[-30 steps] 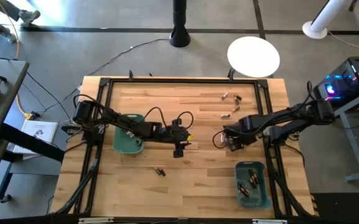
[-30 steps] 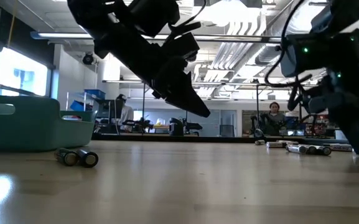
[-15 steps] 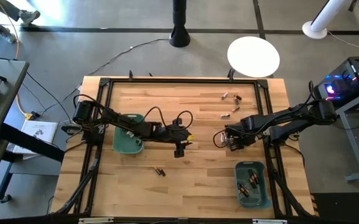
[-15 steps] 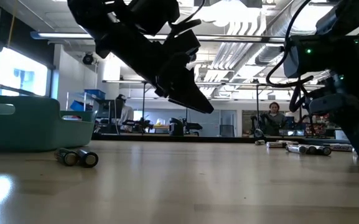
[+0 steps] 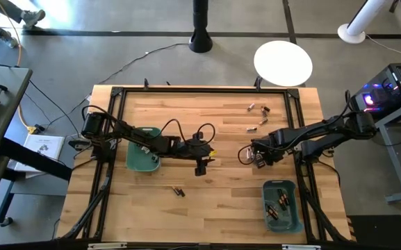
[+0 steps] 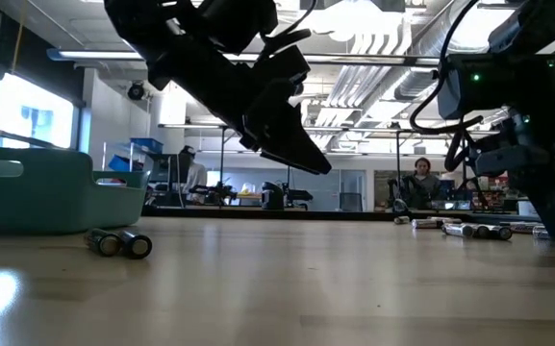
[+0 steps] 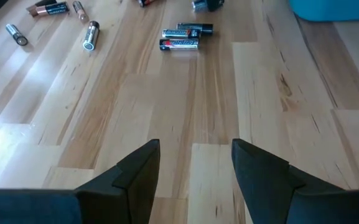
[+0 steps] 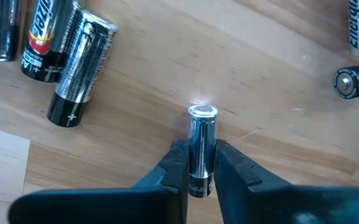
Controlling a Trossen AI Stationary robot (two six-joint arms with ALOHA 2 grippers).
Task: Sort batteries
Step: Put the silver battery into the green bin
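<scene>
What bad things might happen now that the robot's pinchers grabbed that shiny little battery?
The right gripper holds the silvery battery only near one end, so it may swing or slip out when lifted. Other batteries lie close by on the table, so a low sideways move might knock them rolling. The left gripper hangs open, away from this.

The right pincer (image 8: 201, 169), which stood open a second ago, now has its fingers (image 8: 177, 163) pressed against both sides of a silvery battery (image 8: 201, 149) near the right side of the surface (image 5: 221, 201). In the low view the right arm sits slightly lower than before. The left pincer (image 7: 195, 163) tilts slightly higher than a second ago.
</scene>
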